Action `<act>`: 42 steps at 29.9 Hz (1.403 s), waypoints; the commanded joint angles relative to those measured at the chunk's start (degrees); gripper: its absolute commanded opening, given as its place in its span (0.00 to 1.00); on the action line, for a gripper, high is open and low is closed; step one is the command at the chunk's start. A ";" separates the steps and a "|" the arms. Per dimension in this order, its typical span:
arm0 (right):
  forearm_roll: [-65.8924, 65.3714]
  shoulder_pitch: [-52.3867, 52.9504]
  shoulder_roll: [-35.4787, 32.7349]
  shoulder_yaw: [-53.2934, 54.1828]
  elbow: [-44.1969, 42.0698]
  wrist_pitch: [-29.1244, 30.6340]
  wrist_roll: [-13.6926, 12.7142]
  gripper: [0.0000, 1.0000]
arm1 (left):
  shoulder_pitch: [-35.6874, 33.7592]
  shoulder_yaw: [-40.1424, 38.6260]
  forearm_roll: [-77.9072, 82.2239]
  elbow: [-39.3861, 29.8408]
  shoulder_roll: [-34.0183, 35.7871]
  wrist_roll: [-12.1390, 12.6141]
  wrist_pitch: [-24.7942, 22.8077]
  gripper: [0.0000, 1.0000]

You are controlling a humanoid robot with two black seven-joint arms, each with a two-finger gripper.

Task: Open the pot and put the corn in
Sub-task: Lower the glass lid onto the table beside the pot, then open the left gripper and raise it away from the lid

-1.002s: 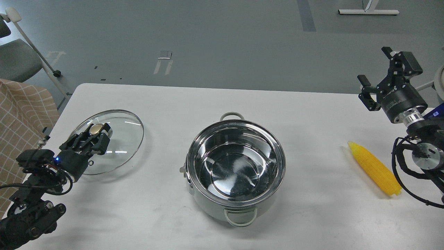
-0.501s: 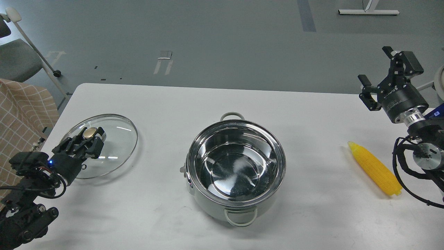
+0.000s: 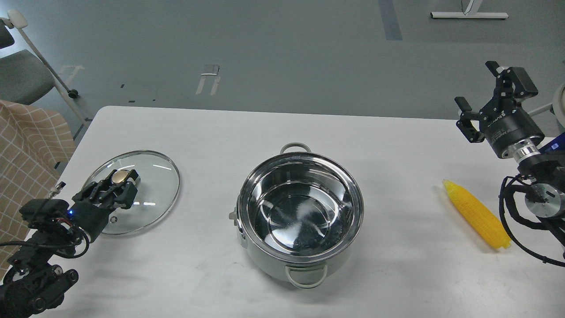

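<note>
The steel pot (image 3: 348,194) stands open and empty in the middle of the white table (image 3: 220,128), one loop handle toward me and one away. The yellow corn (image 3: 476,215) lies on the table at the right, pointed tip away from me. The round glass lid (image 3: 154,176) lies on the table left of the pot. My left gripper (image 3: 120,180) is shut on the lid's gold knob (image 3: 118,177). My right gripper (image 3: 477,86) is open and empty, raised above the table's right edge, beyond the corn.
A beige checked cloth (image 3: 31,145) hangs at the table's left edge. A grey chair (image 3: 22,79) stands on the floor at the far left. A white stand base (image 3: 468,15) is on the floor at the far right.
The left gripper with the lid swung left and toward me, then back a little to the right; the lid now lies lower and flatter. The right gripper barely moved.
</note>
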 commanded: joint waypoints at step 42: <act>-79.76 0.87 -28.83 -13.08 19.67 -9.75 0.00 0.99 | -20.54 -6.50 -71.01 -23.99 15.51 0.01 -46.35 0.96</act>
